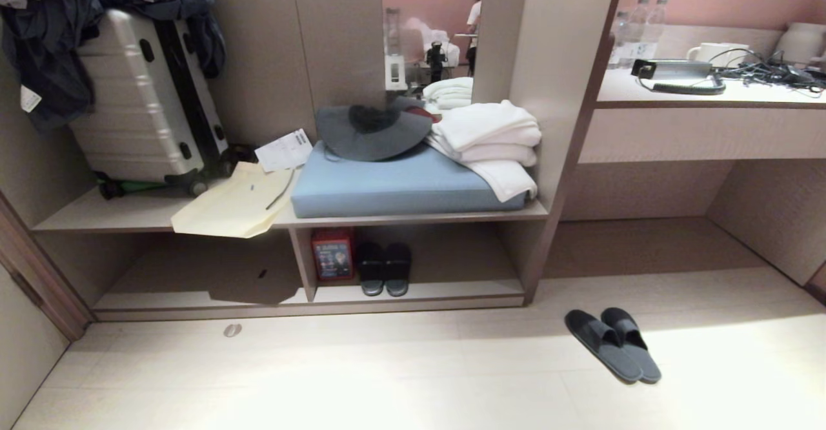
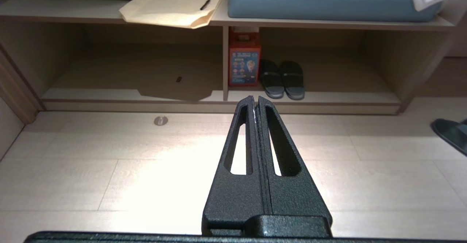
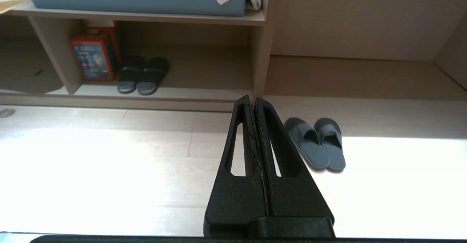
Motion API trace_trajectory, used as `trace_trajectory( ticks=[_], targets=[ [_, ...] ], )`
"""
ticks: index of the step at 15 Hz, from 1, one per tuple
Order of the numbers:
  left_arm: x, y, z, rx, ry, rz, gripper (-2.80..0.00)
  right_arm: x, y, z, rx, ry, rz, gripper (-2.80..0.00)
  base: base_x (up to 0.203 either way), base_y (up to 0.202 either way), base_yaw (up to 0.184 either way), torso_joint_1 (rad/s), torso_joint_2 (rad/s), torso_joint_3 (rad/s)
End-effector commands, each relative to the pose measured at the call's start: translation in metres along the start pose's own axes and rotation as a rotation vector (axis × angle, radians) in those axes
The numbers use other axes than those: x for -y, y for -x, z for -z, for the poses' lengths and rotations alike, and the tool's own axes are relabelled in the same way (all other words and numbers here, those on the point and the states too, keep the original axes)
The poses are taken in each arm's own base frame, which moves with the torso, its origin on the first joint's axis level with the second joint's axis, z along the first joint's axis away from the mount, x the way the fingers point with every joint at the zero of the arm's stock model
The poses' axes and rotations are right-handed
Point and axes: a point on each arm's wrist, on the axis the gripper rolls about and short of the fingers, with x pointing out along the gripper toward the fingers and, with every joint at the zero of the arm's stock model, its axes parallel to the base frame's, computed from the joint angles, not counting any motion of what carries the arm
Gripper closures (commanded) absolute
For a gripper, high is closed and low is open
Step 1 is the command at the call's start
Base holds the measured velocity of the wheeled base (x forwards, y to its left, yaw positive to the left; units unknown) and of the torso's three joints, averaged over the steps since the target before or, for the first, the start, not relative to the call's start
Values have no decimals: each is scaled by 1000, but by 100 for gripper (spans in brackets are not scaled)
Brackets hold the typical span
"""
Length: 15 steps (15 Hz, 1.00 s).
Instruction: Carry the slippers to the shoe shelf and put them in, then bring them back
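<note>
The slippers, a dark grey-blue fabric pair, lie side by side on the pale floor, right of the shoe shelf; the right wrist view shows the slippers too. One slipper pokes in at the edge of the left wrist view. The shoe shelf is the low open cubby under the bench. Neither arm shows in the head view. My left gripper is shut and empty above the floor, pointing at the shelf. My right gripper is shut and empty, well short of the slippers.
Black sandals and a red box stand in the shelf's right bay beside the divider. On the bench lie a blue cushion, white towels, a hat, a paper bag and a suitcase. A desk counter stands at the right.
</note>
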Motion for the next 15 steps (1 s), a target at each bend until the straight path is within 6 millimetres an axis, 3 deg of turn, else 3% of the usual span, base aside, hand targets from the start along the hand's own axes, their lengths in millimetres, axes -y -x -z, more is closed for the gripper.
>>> trace_trajectory(
  ticks=[1,15],
  targets=[
    [0,0,0,0,1,-1,0,0,0,0,1,1,-1,0,-194,0,1,2,2,6],
    [0,0,0,0,1,-1,0,0,0,0,1,1,-1,0,-196,0,1,1,3,2]
  ],
)
